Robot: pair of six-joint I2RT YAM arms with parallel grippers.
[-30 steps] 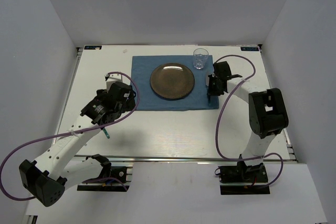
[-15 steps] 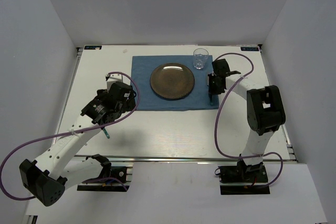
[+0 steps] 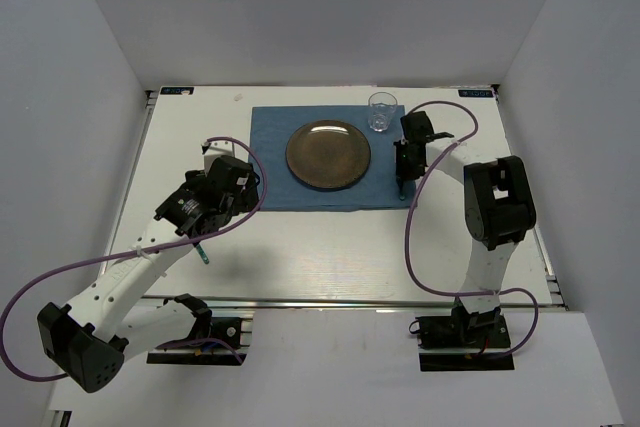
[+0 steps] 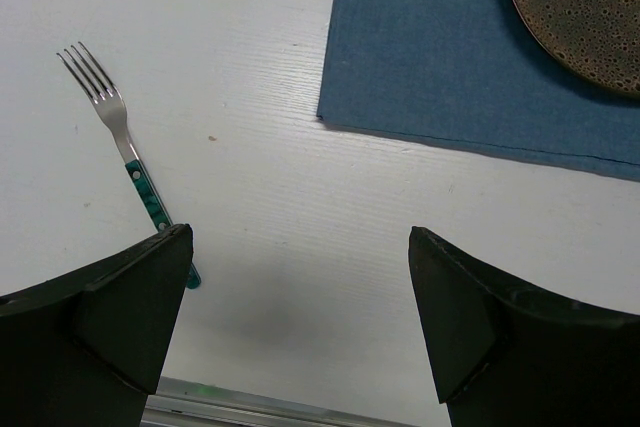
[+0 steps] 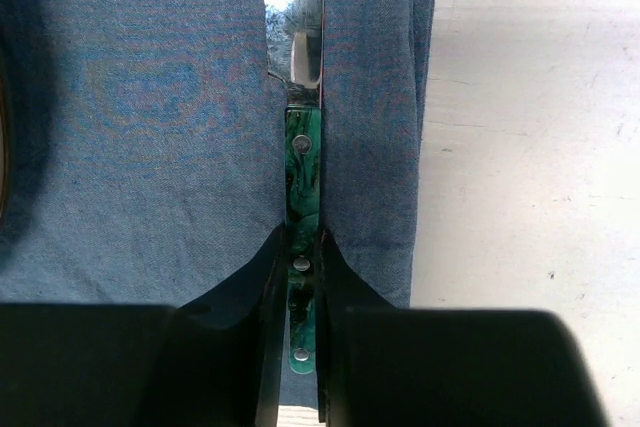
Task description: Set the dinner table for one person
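A: Where does the plate (image 3: 328, 154) sit?

B: In the middle of a blue placemat (image 3: 270, 147), which lies on the far half of the white dinner table (image 3: 330, 247). The table spreads out on every side of the plate.

A: And the right gripper (image 5: 303, 239)?

B: Just right of the plate, over the mat's right edge. Its jaws are pinched narrow on the green handle of a knife (image 5: 303, 162). The blade points away from the wrist, along the mat's edge. I cannot tell whether the knife touches the cloth.

A: Anything past it?

B: A clear glass (image 3: 381, 112) stands on the mat's corner, beyond the plate and to its right, near the gripper but apart from it.

A: The left gripper (image 4: 298, 247)?

B: Spread wide with nothing between its fingers, above bare table left of the plate and nearer the arms.

A: Other cutlery?

B: A fork (image 4: 128, 162) with a green handle lies flat on the bare table, well left of the plate and off the mat. It lies beside the left finger, and part of the handle is hidden behind that finger.
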